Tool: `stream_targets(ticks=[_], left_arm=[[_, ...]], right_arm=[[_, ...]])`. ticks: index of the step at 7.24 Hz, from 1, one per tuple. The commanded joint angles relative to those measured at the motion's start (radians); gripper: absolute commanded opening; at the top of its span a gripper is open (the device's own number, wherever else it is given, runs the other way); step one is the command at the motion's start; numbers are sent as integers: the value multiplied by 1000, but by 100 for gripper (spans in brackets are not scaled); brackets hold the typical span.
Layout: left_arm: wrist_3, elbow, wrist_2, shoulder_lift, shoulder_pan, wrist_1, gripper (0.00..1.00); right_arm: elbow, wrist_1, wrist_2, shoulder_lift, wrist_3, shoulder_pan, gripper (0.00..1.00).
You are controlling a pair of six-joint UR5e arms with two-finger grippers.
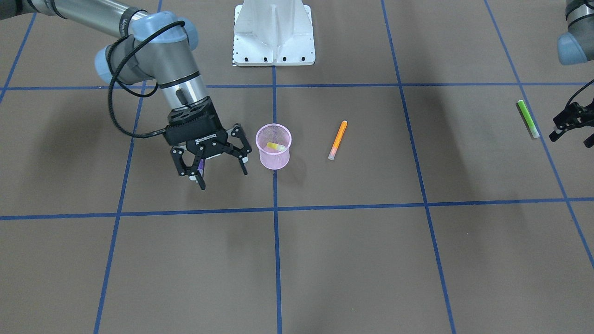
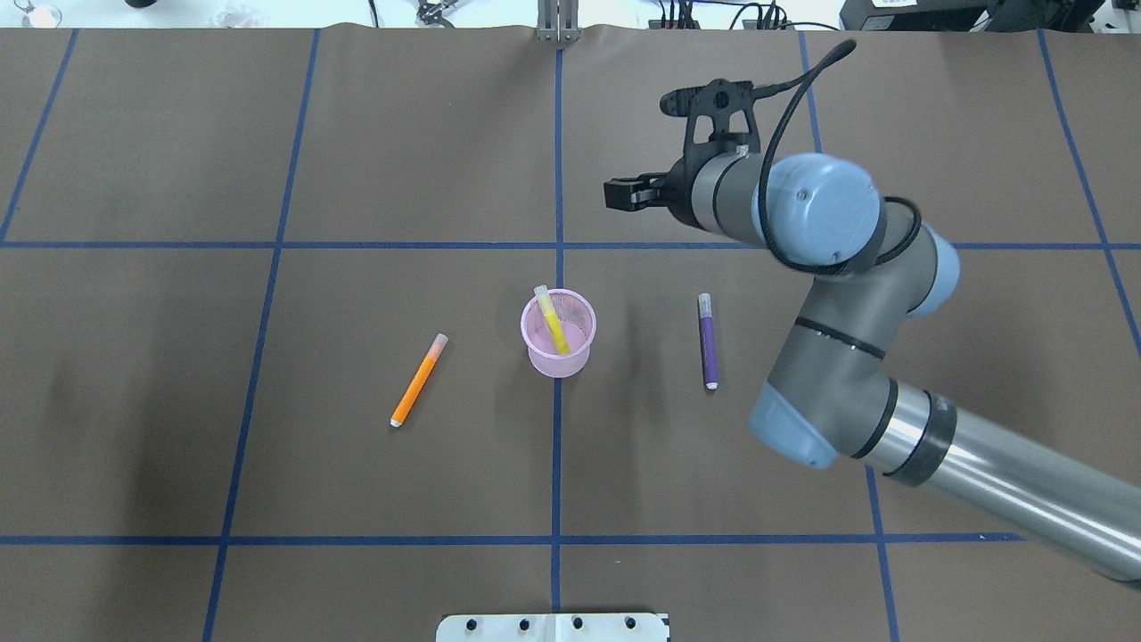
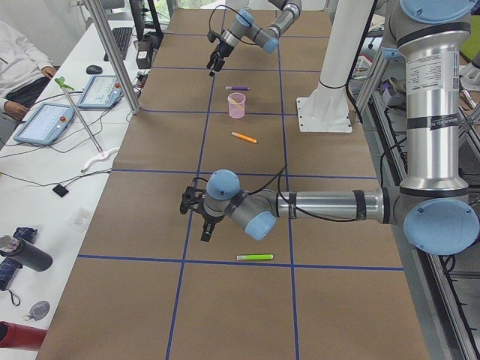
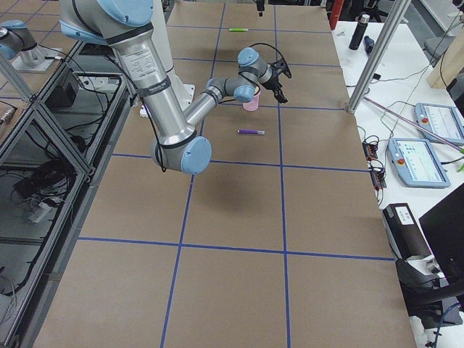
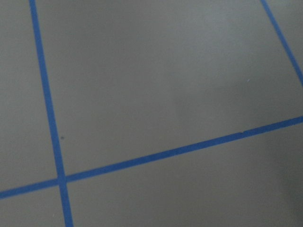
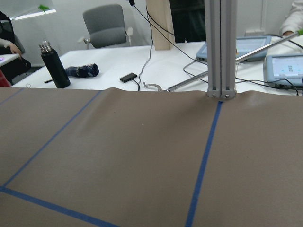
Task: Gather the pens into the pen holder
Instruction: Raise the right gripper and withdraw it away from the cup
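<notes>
The pink mesh pen holder stands upright at the table's middle with a yellow pen leaning inside it. An orange pen lies to its left and a purple pen to its right, both flat on the table. A green pen lies far out on the robot's left side. My right gripper is open and empty, raised above the table near the purple pen and beside the holder. My left gripper looks open and empty, just beside the green pen. Neither wrist view shows fingers.
The white robot base mount stands at the robot's edge of the table. Blue tape lines cross the brown table cover. An aluminium post and side tables with tablets border the far edge.
</notes>
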Motion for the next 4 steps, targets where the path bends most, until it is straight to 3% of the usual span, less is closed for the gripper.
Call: stream_targets(ticks=[1,3,4], left_arm=[[-72,-9,1,138,10,-86,100],[-158,-6,80,152,122,-86,100],[-207,-6,132,152,192,-86,99]], right_arm=[[12,-210,307,-6,-124,196,100],[9,-322,459,-40,-410,337,100],[11,-323,498,-85,-480,393,100]])
